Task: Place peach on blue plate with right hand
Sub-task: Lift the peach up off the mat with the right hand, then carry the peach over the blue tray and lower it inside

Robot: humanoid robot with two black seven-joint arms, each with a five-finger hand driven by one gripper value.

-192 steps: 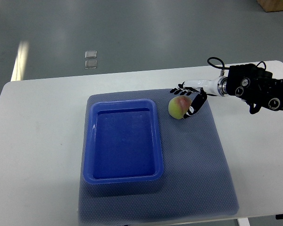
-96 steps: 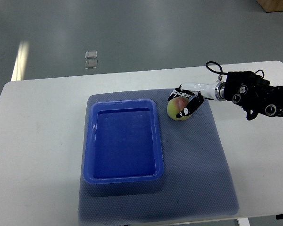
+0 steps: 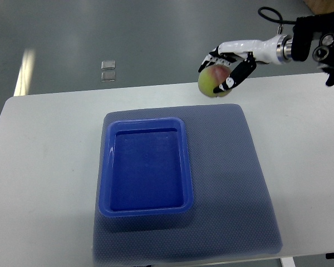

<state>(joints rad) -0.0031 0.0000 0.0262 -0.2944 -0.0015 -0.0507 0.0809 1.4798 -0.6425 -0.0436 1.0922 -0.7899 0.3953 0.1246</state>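
Observation:
The peach (image 3: 213, 82), yellow-green with a red patch, is held in the air by my right hand (image 3: 225, 69), whose fingers are curled around it from above and the right. It hangs over the far edge of the table, beyond the far right corner of the blue plate (image 3: 146, 207), a deep rectangular blue tray that lies empty on the left part of the mat. My right arm comes in from the upper right edge. My left arm is out of view.
A grey-blue textured mat (image 3: 234, 183) covers the middle of the white table (image 3: 39, 167) and lies under the tray. Beyond the table is grey floor with two small square markers (image 3: 107, 70).
My right hand closed on the peach on the mat, then lifted it up and away toward the far edge of the table.

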